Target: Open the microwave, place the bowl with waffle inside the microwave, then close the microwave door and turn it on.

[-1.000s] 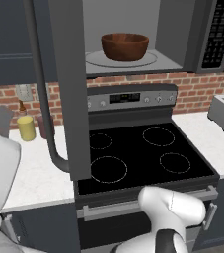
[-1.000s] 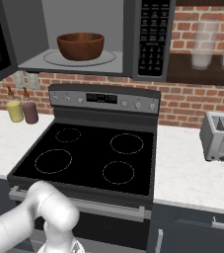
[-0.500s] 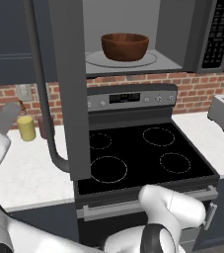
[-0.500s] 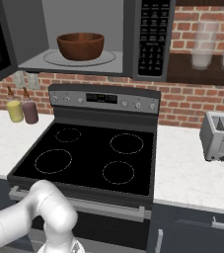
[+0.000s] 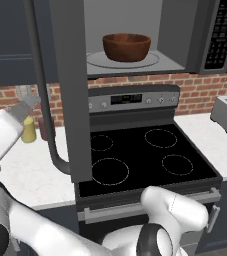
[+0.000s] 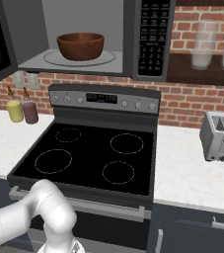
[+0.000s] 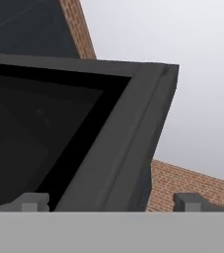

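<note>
Microwave (image 6: 84,34): lg dark grey box mounted above the stove; cavity open, grey inside, round turntable on its floor. Black keypad strip w/ white buttons on its right side.
Microwave door (image 5: 67,85): wide dark grey panel, swung fully open to the left, seen edge-on in left base view. Long curved bar handle runs down its outer face. In hand view its dark frame and black window sit close, tilted.
Stove (image 6: 91,153): black glass top, four ring marks, directly under the microwave.
Tabletop (image 6: 192,173): white, both sides of stove; silver toaster (image 6: 219,136) at right, two small bottles at left against brick wall.
Bowl (image 6: 80,45): round, dark reddish-brown wood, upright on turntable, inside the cavity, approx centred.
Waffle: can't tell; hidden below bowl rim.
End effector (image 7: 108,200): jaws wide apart, gripping nothing; both tips beside the door's edge.
Change vs earlier frame: arm link at left edge of left base view now higher and nearer the door handle. Bowl, door, stove unchanged.
</note>
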### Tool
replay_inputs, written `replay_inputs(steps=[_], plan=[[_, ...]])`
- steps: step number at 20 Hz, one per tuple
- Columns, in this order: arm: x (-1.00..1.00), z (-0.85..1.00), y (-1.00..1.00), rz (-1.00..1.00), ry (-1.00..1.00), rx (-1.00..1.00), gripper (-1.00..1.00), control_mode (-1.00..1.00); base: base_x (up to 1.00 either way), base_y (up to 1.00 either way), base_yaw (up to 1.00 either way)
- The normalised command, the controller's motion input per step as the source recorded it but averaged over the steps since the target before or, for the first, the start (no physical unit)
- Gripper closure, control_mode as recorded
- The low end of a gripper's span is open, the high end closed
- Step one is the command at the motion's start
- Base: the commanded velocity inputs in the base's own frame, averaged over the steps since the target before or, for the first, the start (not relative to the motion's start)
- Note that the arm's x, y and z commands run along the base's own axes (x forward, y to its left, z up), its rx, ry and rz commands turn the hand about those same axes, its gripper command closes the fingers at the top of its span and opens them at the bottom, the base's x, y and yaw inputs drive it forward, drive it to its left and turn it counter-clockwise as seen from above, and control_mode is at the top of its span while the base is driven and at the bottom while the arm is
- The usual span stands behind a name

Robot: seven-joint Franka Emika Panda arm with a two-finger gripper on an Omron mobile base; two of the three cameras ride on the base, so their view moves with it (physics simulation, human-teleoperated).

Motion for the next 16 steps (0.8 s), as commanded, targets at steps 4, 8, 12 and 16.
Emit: replay_inputs(steps=[4, 8, 12, 16], plan=[[0.32, 0.0, -0.46, -0.1, 0.0, 0.05, -1.0, -1.0, 0.0, 0.0, 0.0], [0.22, 0.0, -0.43, -0.09, 0.0, 0.06, -1.0, -1.0, 0.0, 0.0, 0.0], [0.25, 0.0, -0.47, -0.09, 0.0, 0.05, -1.0, -1.0, 0.0, 0.0, 0.0], [0.33, 0.0, -0.52, -0.08, 0.0, 0.05, -1.0, -1.0, 0.0, 0.0, 0.0]])
